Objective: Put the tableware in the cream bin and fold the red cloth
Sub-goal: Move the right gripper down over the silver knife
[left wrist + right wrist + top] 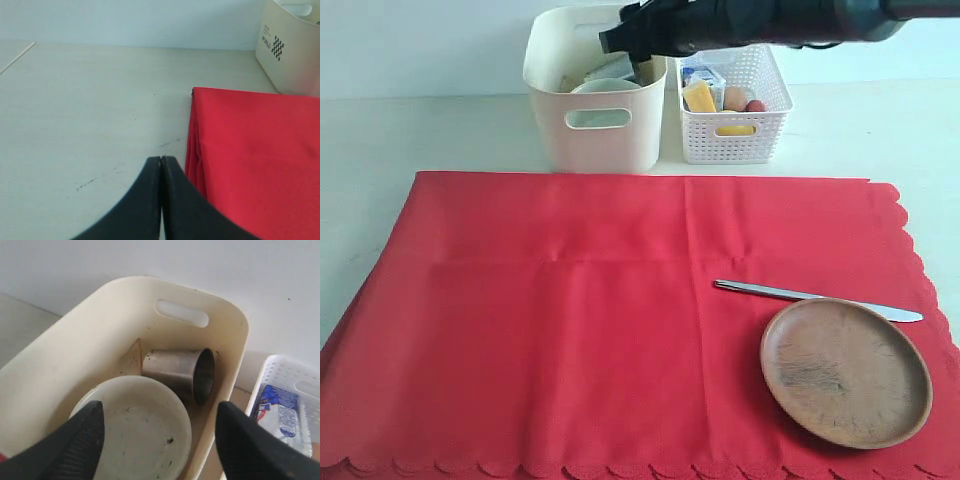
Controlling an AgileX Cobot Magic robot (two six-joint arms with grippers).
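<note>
The cloth (570,330) lies spread on the table (420,130). Behind its far edge stand the bin (555,140), on the left, and the basket (760,135), just beside it on the right. The knife (800,295) lies on the cloth's right part, with the plate (845,370) just in front of it. In the bin sit the bowl (145,425) and, beside it, the cup (175,370) on its side.

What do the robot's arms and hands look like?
The right arm is glossy black and rounded. The left hand and the right hand each have two matte black fingers, curved and tapering to blunt tips. No markings or cables show clearly.
</note>
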